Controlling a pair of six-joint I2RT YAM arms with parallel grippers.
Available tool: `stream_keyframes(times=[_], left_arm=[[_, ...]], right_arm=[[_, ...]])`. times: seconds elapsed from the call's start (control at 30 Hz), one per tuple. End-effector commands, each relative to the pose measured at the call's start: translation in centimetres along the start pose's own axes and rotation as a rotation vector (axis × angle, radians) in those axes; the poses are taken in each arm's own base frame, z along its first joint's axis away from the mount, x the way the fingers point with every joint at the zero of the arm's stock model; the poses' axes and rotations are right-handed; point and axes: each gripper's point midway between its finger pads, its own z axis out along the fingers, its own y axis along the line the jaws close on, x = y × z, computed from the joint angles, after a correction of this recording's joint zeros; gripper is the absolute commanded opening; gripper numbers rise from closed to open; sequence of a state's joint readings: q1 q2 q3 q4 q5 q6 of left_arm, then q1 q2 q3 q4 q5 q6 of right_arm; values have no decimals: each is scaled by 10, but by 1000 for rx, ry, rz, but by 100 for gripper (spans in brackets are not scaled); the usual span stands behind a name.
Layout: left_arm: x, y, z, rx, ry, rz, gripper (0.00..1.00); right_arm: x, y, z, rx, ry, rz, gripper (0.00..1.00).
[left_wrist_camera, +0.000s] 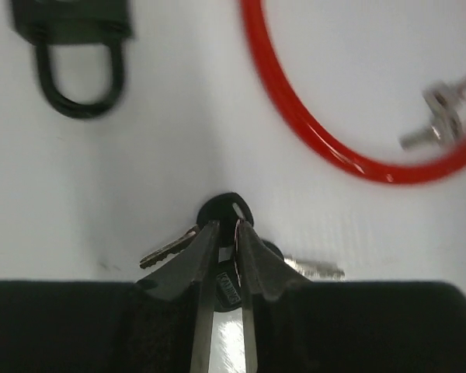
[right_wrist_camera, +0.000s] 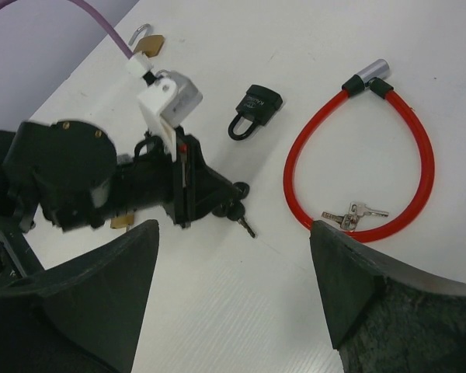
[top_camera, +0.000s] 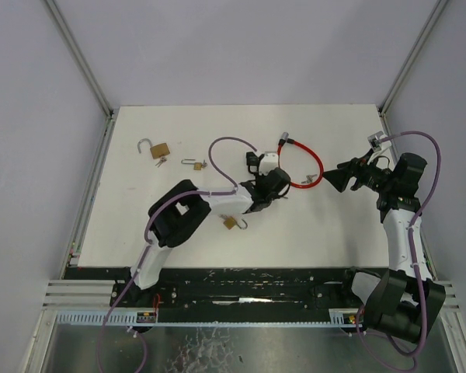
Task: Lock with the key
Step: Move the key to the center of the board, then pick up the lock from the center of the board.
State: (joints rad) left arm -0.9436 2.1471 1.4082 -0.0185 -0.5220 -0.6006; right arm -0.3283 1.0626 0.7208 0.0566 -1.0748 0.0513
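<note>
We note the left gripper (left_wrist_camera: 222, 233) clenched on the black-headed key (left_wrist_camera: 225, 210), which sits on a bunch lying near the middle of the table (top_camera: 116, 194), close to the black padlock (right_wrist_camera: 258, 105) and the red cable lock (right_wrist_camera: 419, 155). The right gripper (top_camera: 330, 180) hangs toward the table's right edge, jaws spread wide, grasping nothing.

White links (top_camera: 220, 202), black joints (top_camera: 175, 221), purple cables (top_camera: 231, 139).

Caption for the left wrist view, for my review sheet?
Left gripper pinches black-headed keys on the white table; black padlock and red cable lock lie beyond.
</note>
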Motion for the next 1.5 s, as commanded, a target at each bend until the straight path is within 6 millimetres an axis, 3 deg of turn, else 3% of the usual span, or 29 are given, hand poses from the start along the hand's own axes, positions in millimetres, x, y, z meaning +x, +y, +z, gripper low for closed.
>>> stream_keyframes(times=[0.0, 0.2, 0.27, 0.3, 0.4, 0.53, 0.67, 0.8, 0.97, 1.03, 1.07, 1.1, 1.17, 1.27, 1.37, 1.47], left_arm=[[-58, 31, 6, -64, -67, -173, 14], [-93, 65, 23, -120, -96, -280, 19], [-105, 68, 18, -123, -124, -290, 36], [-111, 70, 14, -129, -143, -291, 47], [-134, 71, -12, -84, -216, -312, 62], [-140, 55, -52, 133, -260, -331, 75], [-125, 24, -100, 464, -247, -333, 76], [-108, 11, -124, 550, -187, -377, 76], [-81, 12, -133, 381, -138, -396, 79], [-67, 24, -130, 243, -117, -418, 79], [-52, 38, -129, 137, -80, -426, 79], [-50, 50, -130, 38, -98, -446, 79], [-40, 56, -135, -33, -83, -428, 78], [-28, 52, -145, -54, -53, -438, 77], [-32, 56, -150, -102, -97, -436, 78], [-36, 54, -145, -127, -110, -433, 87]], right_arm=[[-18, 6, 0, -26, -29, -52, 84], [-16, 5, 0, -30, -27, -47, 84], [-16, 5, 0, -31, -26, -47, 84], [-16, 5, 0, -30, -26, -46, 84], [-16, 6, 0, -31, -26, -53, 84], [-17, 7, -1, -34, -28, -66, 84], [-19, 11, -2, -40, -32, -92, 84], [-23, 21, -5, -73, -35, -125, 84], [-19, 48, 7, -118, 55, -234, 84], [-15, 61, 17, -119, 133, -312, 84], [-13, 70, 22, -129, 171, -346, 84], [-11, 74, 25, -123, 207, -365, 84], [-10, 84, 31, -150, 251, -382, 84], [2, 78, 35, -143, 275, -369, 85], [24, 63, 34, -103, 307, -393, 91], [30, 57, 30, -75, 322, -420, 95]])
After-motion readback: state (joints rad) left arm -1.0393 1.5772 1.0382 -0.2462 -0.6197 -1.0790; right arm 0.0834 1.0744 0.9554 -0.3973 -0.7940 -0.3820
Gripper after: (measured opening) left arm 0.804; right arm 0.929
